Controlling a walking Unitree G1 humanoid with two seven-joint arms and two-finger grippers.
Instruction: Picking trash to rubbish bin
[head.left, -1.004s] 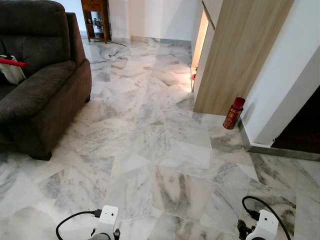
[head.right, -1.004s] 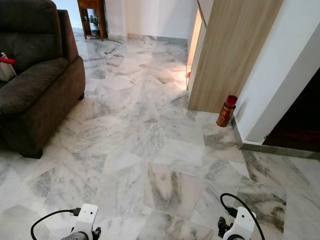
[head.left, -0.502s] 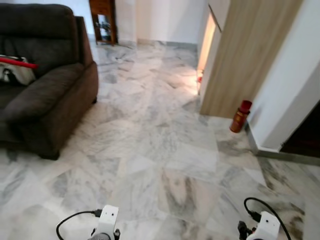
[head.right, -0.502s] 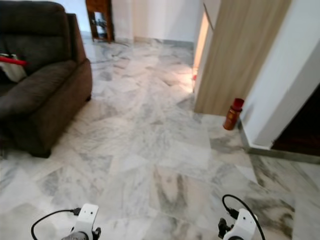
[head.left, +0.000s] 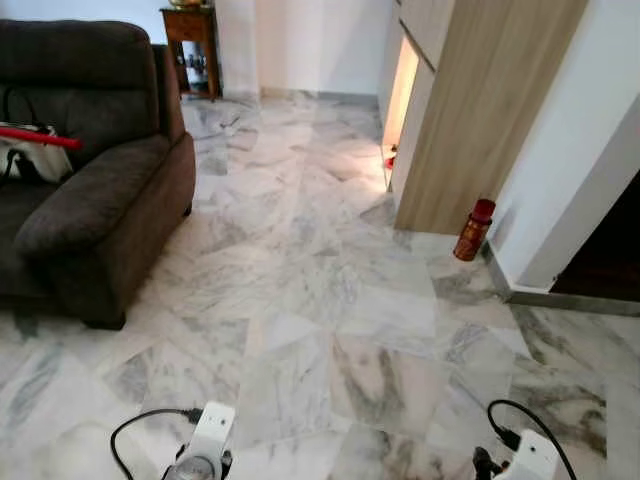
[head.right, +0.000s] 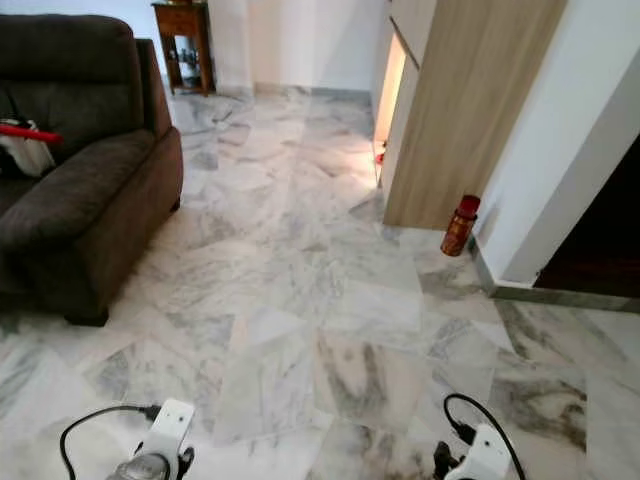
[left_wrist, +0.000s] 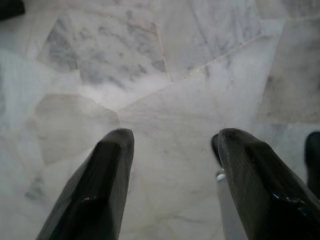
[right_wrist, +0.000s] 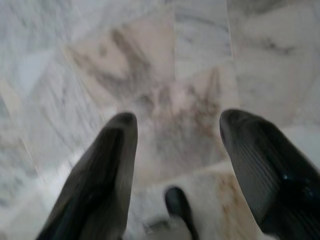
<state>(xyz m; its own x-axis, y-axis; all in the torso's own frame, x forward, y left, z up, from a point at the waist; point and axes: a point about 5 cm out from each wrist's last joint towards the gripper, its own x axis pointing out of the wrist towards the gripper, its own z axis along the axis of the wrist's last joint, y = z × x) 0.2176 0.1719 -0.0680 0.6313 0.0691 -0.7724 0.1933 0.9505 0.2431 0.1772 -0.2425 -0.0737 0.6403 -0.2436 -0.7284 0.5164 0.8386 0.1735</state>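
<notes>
I see the red can (head.left: 473, 229) standing on the marble floor (head.left: 300, 290) against the wooden panel (head.left: 470, 110), well ahead of my right hand (right_wrist: 175, 145) and further from my left hand (left_wrist: 172, 150). Both hands hang low, fingers apart, empty. The head views add the brown sofa (head.left: 90, 200).
</notes>
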